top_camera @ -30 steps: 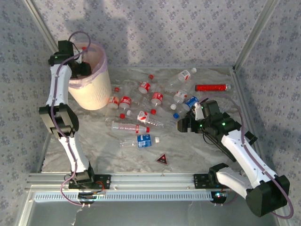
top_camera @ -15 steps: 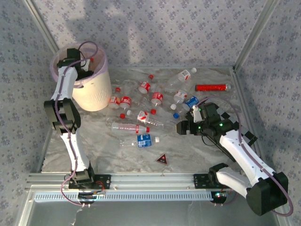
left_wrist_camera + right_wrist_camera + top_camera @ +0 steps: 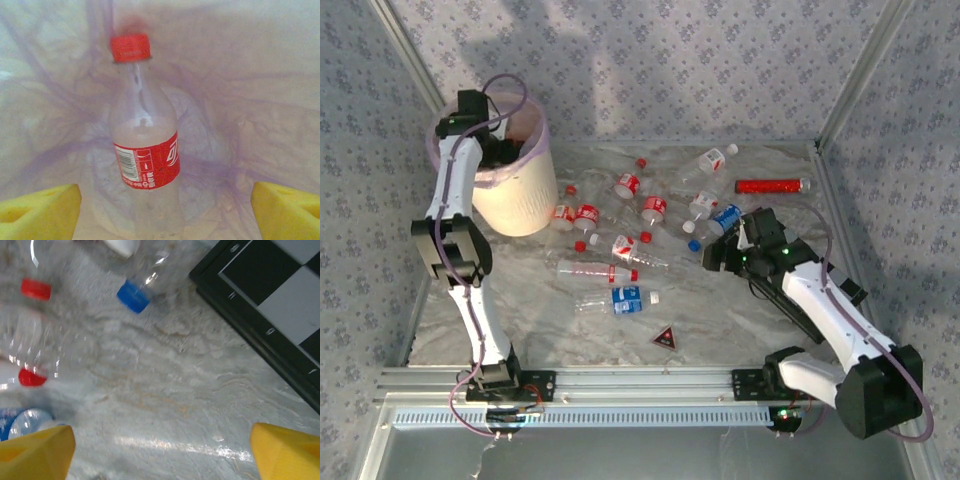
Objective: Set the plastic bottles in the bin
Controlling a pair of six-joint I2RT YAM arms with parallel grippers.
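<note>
Overhead, L gripper over bin, wrist cam: red-cap bottle inside.

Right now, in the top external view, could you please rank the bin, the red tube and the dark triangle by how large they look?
1. bin, by far the largest
2. red tube, long but slim
3. dark triangle, smallest
</note>
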